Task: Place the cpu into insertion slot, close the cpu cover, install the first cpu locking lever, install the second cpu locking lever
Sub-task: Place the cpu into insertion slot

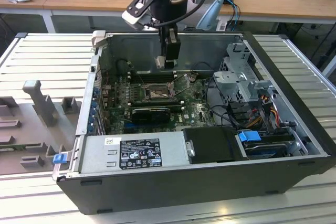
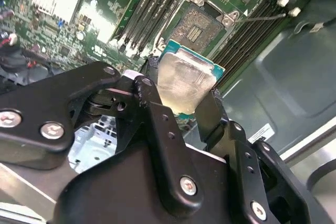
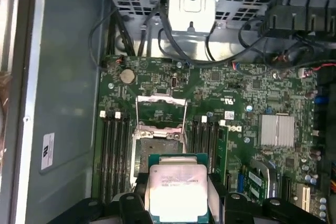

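While the gripper (image 1: pixel 169 60) hangs over the open case (image 1: pixel 210 184), its fingers (image 2: pixel 157 116) pinch the cpu (image 2: pixel 186 77) flat by two opposite edges — clear of the board (image 3: pixel 252 95). In the exterior view the insertion slot (image 1: pixel 156 94) lies at seven o'clock of it, cpu cover (image 3: pixel 161 99) standing open.

cpu (image 3: pixel 177 191) in claw (image 3: pixel 177 204), raised near insertion slot (image 3: pixel 157 142), cpu cover (image 3: pixel 161 100) open beside it

I see a silvery cpu (image 3: pixel 177 190) with a green edge, a black gripper (image 2: pixel 181 95), a green board (image 3: pixel 252 90), a dark slot (image 3: pixel 157 148) rimmed in grey metal, and a dark grey case (image 1: pixel 184 187).
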Action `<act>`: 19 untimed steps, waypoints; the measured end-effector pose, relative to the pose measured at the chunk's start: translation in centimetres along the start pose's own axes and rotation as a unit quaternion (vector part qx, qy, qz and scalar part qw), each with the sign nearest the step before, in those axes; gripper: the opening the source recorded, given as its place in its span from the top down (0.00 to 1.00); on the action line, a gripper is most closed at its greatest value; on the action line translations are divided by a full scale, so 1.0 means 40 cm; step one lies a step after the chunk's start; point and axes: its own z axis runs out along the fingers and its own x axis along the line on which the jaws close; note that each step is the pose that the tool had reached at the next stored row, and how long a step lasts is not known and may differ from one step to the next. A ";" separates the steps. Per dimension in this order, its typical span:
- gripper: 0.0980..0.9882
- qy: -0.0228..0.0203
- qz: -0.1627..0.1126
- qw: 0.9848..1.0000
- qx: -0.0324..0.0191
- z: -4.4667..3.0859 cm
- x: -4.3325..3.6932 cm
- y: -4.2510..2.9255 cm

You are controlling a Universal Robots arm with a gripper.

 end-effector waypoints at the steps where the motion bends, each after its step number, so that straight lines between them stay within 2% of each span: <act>1: 0.52 -0.001 0.004 1.000 0.000 0.002 0.000 0.000; 5: 0.52 -0.004 0.013 1.000 0.000 0.023 0.000 -0.001; 13: 0.52 -0.005 0.017 1.000 0.001 0.054 -0.001 -0.003; 19: 0.52 -0.005 0.017 1.000 0.002 0.063 -0.001 -0.003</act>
